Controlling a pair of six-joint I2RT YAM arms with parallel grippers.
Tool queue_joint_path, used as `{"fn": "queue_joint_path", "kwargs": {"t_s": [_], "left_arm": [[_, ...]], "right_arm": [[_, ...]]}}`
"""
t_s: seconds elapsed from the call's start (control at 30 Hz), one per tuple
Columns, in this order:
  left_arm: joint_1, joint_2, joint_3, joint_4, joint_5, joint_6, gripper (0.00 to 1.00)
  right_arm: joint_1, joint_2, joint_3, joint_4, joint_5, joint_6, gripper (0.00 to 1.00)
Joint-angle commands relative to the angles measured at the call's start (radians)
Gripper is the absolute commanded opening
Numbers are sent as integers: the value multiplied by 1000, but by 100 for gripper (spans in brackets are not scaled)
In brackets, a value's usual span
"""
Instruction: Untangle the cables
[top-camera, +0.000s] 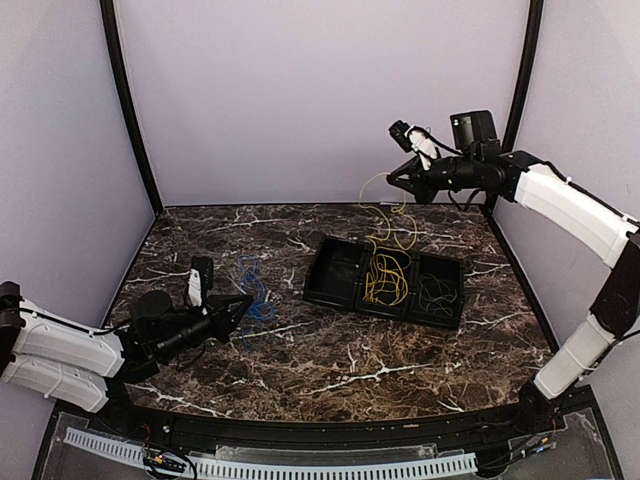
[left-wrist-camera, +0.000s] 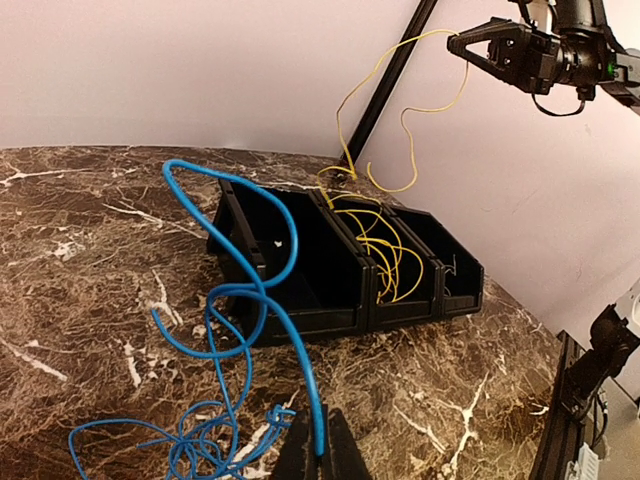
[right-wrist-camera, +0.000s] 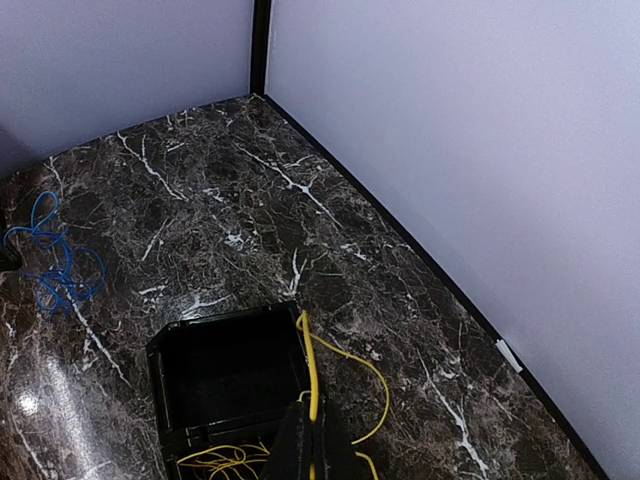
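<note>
Two pinches: left jaws closed on blue cable (top-camera: 255, 290) heaped on desk (top-camera: 350, 360); right jaws grip yellow cable (top-camera: 385, 280) high above black tray (top-camera: 325, 270). Risk: yellow coil snags, dragging tray or grey cable (top-camera: 435, 290).

You have a table top (top-camera: 330, 350) of dark brown, white-veined marble-look slab, polished and glossy enough to catch glare, and a tray (top-camera: 335, 270) of black moulded plastic, smooth with a dull sheen. The blue cable (left-wrist-camera: 312, 405), yellow cable (right-wrist-camera: 311, 375) and dark grey cable (top-camera: 436, 292) wear smooth plastic-looking jackets, the blue slightly shiny. Your walls (top-camera: 320, 100) read as matt pale sheet, and the arm shells (top-camera: 575, 215) as smooth white plastic with a soft gloss.
</note>
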Motion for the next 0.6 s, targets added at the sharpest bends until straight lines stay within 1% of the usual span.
{"fn": "queue_joint_path", "kwargs": {"t_s": [0.0,0.1,0.33,0.57], "left_arm": [[-5,-35,-36,-66,-44,27,0],[-4,-40,-50,-60,-47,19,0],[-5,-27,-55,-56,-49,19,0],[-4,-25,-48,-63,-49,32,0]], "right_arm": [[-6,-57,-29,100,-1,1,0],[-9,-70,-25,97,-8,8,0],[-9,-86,79,43,-52,29,0],[-11,-108,5,55,-27,6,0]]}}
